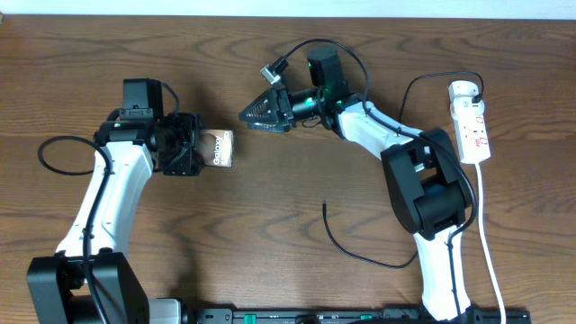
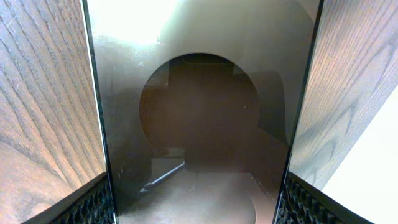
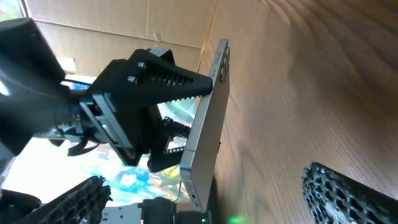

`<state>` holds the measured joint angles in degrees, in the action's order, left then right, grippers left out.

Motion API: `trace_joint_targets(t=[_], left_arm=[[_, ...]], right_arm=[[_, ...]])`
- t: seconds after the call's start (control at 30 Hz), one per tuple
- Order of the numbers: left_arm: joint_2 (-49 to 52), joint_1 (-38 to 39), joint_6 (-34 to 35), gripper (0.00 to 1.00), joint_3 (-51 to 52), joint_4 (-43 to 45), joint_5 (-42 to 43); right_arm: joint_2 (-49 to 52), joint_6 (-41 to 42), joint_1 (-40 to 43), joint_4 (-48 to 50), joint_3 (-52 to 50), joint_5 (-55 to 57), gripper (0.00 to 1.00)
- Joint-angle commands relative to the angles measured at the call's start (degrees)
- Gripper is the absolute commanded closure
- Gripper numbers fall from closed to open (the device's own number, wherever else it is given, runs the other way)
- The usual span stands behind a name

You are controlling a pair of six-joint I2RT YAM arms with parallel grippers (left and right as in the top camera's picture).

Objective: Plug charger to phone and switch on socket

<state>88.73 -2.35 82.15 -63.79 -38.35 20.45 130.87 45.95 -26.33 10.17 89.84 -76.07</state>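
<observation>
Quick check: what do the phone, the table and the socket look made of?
The phone shows a grey, satin, metal-looking side frame in the right wrist view and a glossy, glass-like face with mirror reflections in the left wrist view. The table looks like brown wood or wood-grain laminate; grain lines show, but which one is unclear. The socket looks like smooth white moulded plastic.

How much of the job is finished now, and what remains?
Done: the left tool holds the phone roughly flat, screen up. In hand: the right tool is open and empty beside it. Left: the charger cable's free end lies loose on the table, and neither tool is near the socket.
</observation>
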Motion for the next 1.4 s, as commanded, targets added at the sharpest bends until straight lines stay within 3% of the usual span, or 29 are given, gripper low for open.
trace_joint_targets(t=[0.0,0.43,1.37], left_arm=[[-0.70,1.27,3.37,0.93,-1.42,0.28,-2.16],[-0.70,6.03,7.15,0.93,-1.42,0.09,-13.42],[-0.70,6.29,20.65,0.93,-1.42,0.11,-13.42]], right_arm=[[0.28,0.31,-1.05,0.37,0.79,-0.57,0.01],[0.28,-0.39,-1.22,0.33,0.79,0.31,0.01],[0.31,-2.43,-6.69,-0.76,0.26,5.79,0.01]])
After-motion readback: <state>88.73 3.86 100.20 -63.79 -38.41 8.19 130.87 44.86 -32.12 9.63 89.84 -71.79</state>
